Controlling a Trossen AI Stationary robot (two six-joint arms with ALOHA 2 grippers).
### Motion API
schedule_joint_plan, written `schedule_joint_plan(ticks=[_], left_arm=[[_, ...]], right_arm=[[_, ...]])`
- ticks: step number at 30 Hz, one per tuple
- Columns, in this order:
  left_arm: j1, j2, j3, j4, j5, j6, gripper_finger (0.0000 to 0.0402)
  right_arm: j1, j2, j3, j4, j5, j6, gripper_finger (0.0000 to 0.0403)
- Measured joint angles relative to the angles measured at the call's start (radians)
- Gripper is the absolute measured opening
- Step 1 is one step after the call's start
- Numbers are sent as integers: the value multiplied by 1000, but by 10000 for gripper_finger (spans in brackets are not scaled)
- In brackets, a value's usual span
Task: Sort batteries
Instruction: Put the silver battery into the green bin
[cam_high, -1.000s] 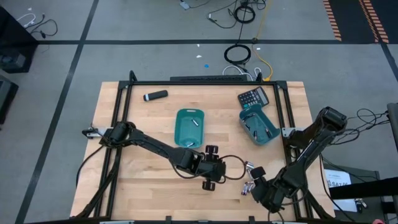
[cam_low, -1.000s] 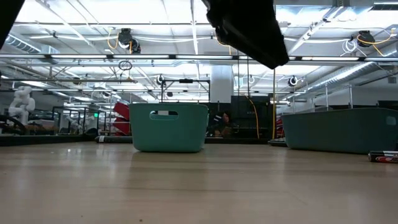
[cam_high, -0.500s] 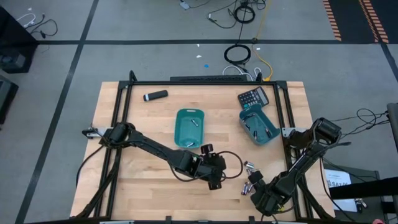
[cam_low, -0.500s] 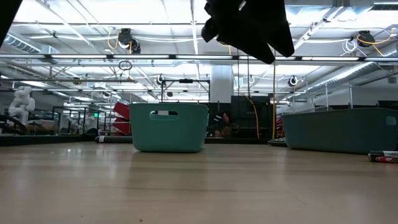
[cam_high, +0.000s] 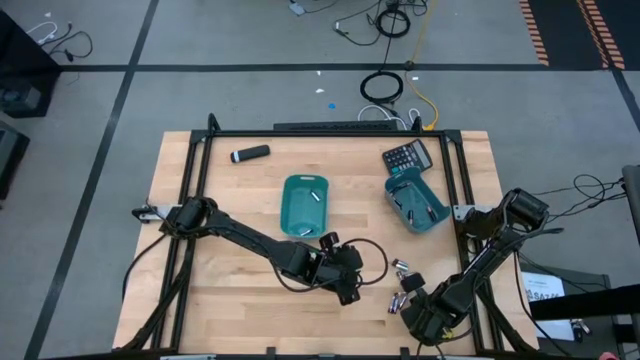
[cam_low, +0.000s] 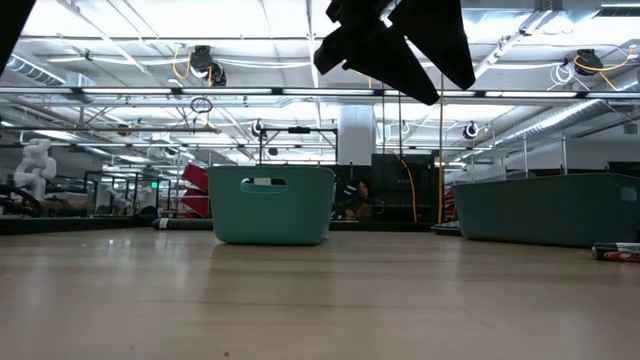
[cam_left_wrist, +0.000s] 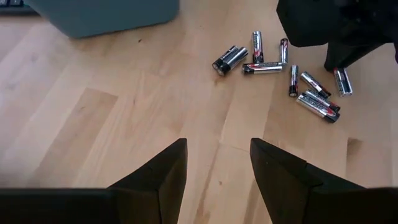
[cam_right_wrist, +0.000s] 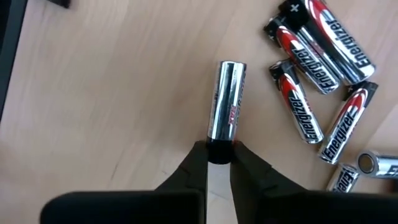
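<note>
Right wrist view, right gripper (cam_right_wrist: 218, 160) clamping battery (cam_right_wrist: 226, 106) end

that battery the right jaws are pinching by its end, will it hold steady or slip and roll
The battery is a smooth, shiny cylinder, so it probably slips easily. The right gripper holds only its dark end, so it may pivot when lifted. If dropped on the flat wooden table, it would likely roll.

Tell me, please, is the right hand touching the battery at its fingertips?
Touching. The right wrist view shows the right hand with both dark fingers pinched against the black end of one silver battery, no gap visible.
</note>
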Motion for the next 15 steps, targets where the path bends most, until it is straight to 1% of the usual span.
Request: schedule_joint_plan(ticks=[7, 10, 12, 15], left_arm=[[-11, 0, 0, 0, -2, -20, 187], [-22, 0, 0, 1, -22, -8, 187], [-40, 0, 0, 1, -94, 32, 187], [-80, 0, 0, 0, -251, 99, 187]], right_arm=[[0, -2, -2, 0, 2, 48, 23], [0, -30, -4, 2, 25, 65, 23], [2, -58, -9, -6, 72, 78, 23], [-3, -119, -9, -22, 161, 99, 23]])
